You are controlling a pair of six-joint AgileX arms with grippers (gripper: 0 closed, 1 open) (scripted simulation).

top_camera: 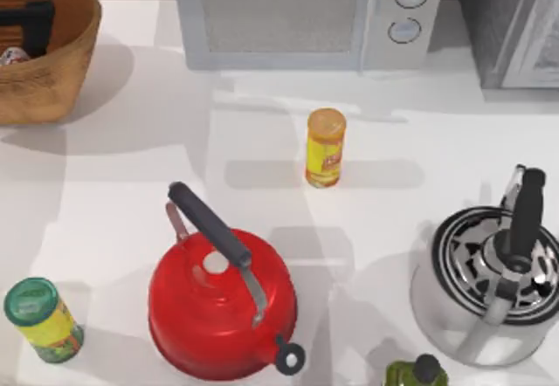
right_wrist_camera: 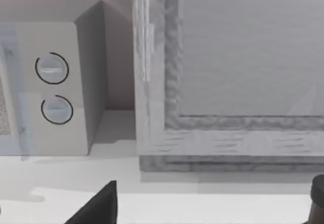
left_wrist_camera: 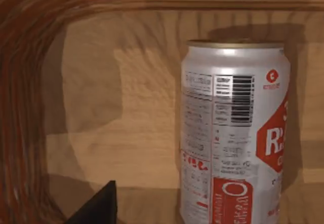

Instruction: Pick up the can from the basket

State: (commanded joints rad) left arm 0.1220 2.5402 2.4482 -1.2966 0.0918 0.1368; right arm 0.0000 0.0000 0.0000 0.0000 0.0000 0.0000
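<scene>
Overhead, the left pincer [top_camera: 26,26] reaches down into the basket [top_camera: 65,63], which sits at the far left corner of the tabletop [top_camera: 113,185]; whether its fingers are spread or closed cannot be told, and it has hold of nothing that can be seen. Just beside it, a small part of the can [top_camera: 12,55] shows near the basket's left side. Seen from the left wrist, the can [left_wrist_camera: 234,133] stands upright on the basket floor [left_wrist_camera: 126,122], with whitish sides, red markings, a barcode and a dull yellowish top rim, and the ribbed wall [left_wrist_camera: 25,107] curves round behind it. One dark fingertip [left_wrist_camera: 98,209] lies near the can, apart from it. On the tabletop stand a yellow canister [top_camera: 325,148] near the centre, a red kettle [top_camera: 223,303] in front of it, a green-topped can [top_camera: 42,320] at the near left, a steel kettle [top_camera: 489,286] at the right and a dark green bottle [top_camera: 417,372] at the near edge. A microwave [top_camera: 306,15] lines the back. From the right wrist, the microwave's dials [right_wrist_camera: 52,68] appear.
</scene>
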